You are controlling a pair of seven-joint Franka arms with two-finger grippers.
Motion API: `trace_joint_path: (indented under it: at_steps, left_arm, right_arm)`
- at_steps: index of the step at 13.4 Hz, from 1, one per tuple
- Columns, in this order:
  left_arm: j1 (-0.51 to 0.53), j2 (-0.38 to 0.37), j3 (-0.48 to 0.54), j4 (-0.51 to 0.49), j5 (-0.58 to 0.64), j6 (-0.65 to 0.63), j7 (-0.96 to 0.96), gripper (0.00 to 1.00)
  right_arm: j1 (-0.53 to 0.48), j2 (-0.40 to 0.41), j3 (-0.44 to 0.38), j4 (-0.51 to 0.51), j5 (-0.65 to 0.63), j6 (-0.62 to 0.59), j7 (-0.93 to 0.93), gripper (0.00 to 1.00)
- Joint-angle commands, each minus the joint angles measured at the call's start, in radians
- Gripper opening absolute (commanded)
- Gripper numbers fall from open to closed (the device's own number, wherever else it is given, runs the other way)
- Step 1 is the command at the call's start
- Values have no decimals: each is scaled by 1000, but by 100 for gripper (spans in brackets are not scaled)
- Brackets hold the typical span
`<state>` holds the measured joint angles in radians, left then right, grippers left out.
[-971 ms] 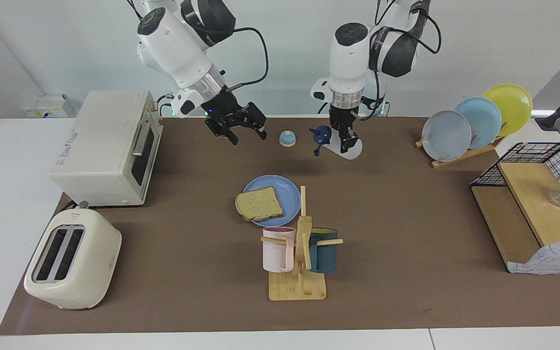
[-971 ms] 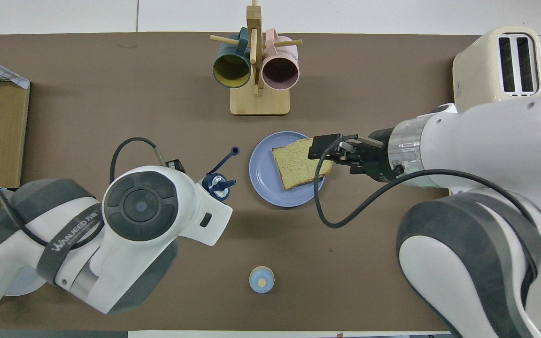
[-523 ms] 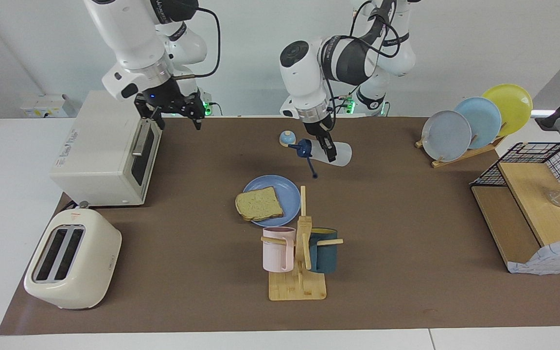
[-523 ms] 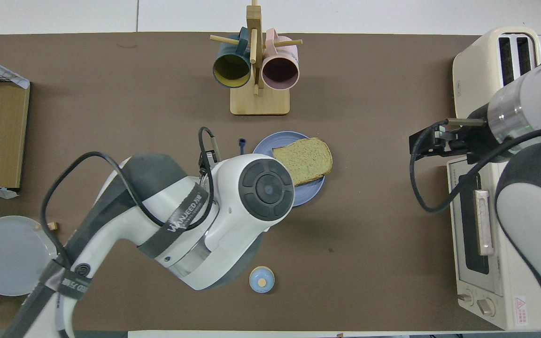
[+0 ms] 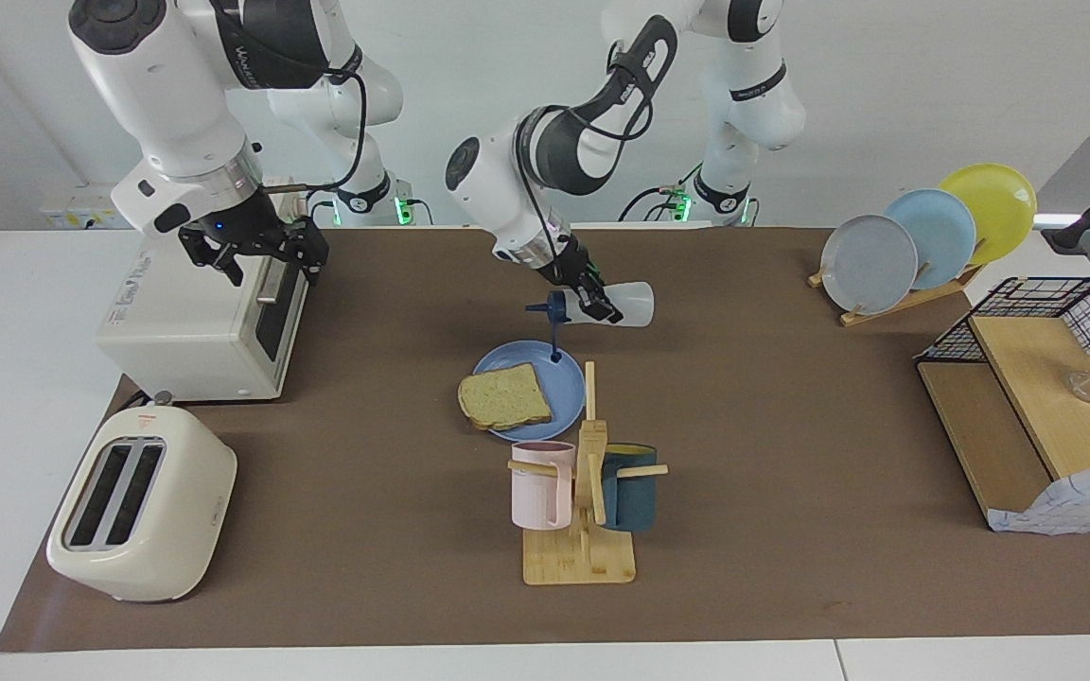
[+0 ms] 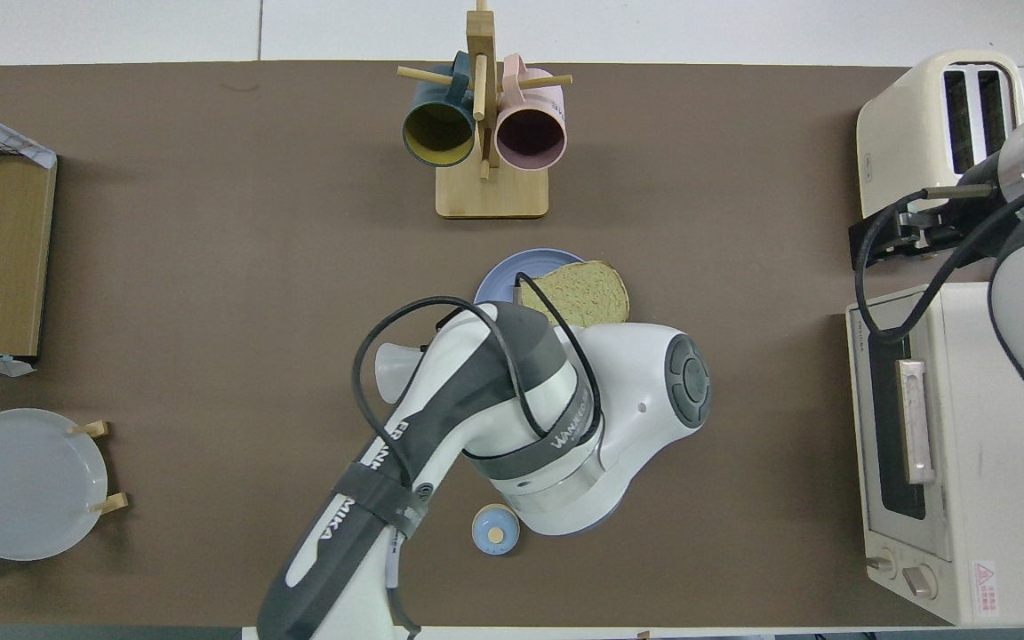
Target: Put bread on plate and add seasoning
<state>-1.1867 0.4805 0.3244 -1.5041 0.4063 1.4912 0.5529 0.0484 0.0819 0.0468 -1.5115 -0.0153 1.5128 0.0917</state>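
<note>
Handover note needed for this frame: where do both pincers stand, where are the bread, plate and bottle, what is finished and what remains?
Left pincer: shut on the seasoning bottle, held tipped on its side in the air over the blue plate, navy nozzle toward the right arm's end.
Right pincer: open, holding nothing, over the toaster oven, waiting.
Bread slice: lying on the plate, overhanging its rim.
Done: bread plated, bottle picked up.
Left: squeeze seasoning onto the bread, then set the bottle down.

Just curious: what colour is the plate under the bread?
Medium blue; the plate shows best in the facing view.
</note>
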Motion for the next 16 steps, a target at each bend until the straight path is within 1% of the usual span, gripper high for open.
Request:
trace_joint_path:
  at_steps: [1, 3, 6, 7, 8, 9, 10, 11, 12, 13, 14, 16]
  left_arm:
    - [-21, 43, 18, 68, 55, -78, 2, 0]
    - [-25, 43, 16, 70, 81, -91, 2, 0]
    - [-27, 59, 19, 73, 88, -100, 2, 0]
    - [-27, 64, 19, 73, 100, -106, 2, 0]
    - [-27, 66, 19, 74, 118, -120, 2, 0]
    - [-28, 87, 19, 96, 133, -152, 2, 0]
    - [-28, 210, 21, 193, 152, -216, 2, 0]
    - [-13, 295, 22, 313, 151, -256, 4, 0]
    - [-4, 331, 25, 361, 157, -272, 6, 0]
    - [-19, 405, 47, 381, 189, -308, 7, 0]
    - [-25, 417, 70, 387, 203, -321, 9, 0]
    - [-27, 417, 73, 390, 207, -309, 9, 0]
  right_arm:
    - [-2, -97, 7, -127, -17, 15, -32, 100]
    - [-12, -76, 7, -116, -23, 56, -40, 100]
    - [-24, -57, 2, -104, -37, 56, -53, 100]
    - [-24, -45, 5, -89, -63, 55, -70, 100]
    - [-22, -47, 5, -90, -57, 52, -75, 100]
    - [-22, -48, 4, -93, -57, 52, -75, 100]
    - [-22, -48, 4, -95, -57, 53, -75, 100]
    - [-24, -47, 4, -93, -57, 56, -75, 100]
    - [-24, -50, 4, -96, -57, 55, -75, 100]
    - [-24, -51, 4, -98, -57, 53, -75, 100]
    - [-24, -53, 4, -98, -57, 53, -75, 100]
    - [-25, -51, 4, -96, -57, 55, -75, 100]
